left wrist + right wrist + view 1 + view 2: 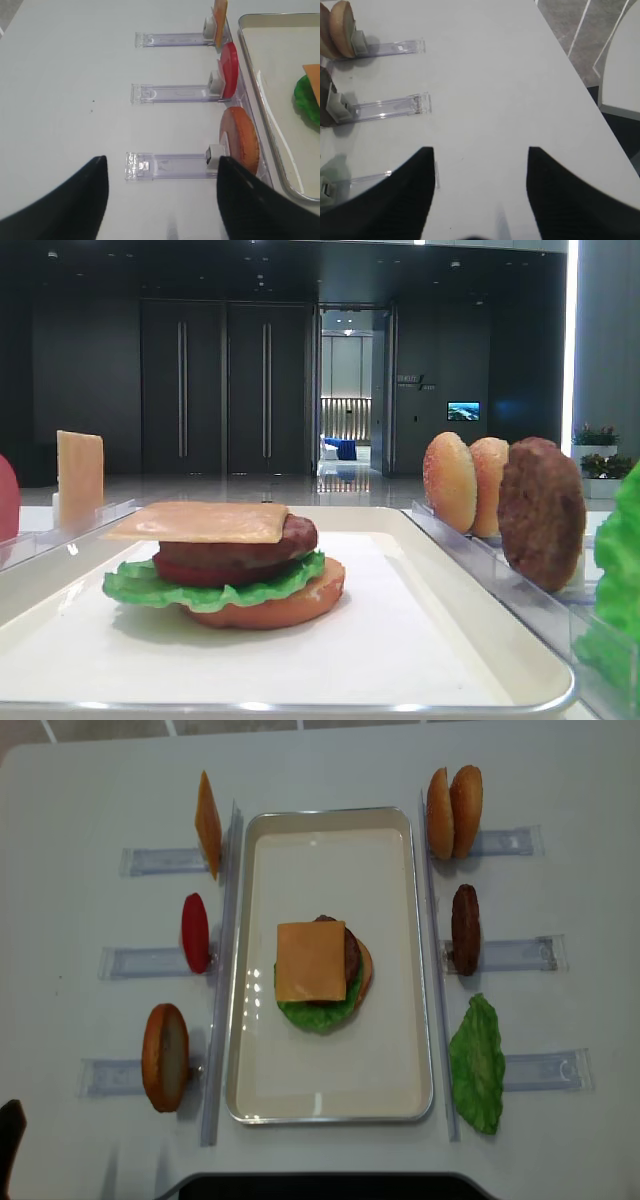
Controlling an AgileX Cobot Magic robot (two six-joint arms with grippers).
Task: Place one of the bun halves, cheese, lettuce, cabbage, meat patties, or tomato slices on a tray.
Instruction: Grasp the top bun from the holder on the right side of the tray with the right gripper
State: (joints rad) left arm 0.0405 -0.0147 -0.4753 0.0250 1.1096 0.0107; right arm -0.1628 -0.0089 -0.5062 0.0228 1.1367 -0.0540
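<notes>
Stack on tray (330, 1100) stands at bun base, lettuce, tomato, patty, cheese (311, 960), so next due, by judgement, a bun top (453, 812) from far right rack, gripped by its edges and lowered flat; right gripper (480, 192) partly open, empty, over bare table.

You see six clear plastic racks (165, 861) lying flat on the pale grey table (90, 800), three in a column on each side, with long clear rails (224, 970) running alongside them. Behind the table stand dark double doors (225, 390), an open lit doorway (345, 390) and a small glowing wall screen (463, 411).
</notes>
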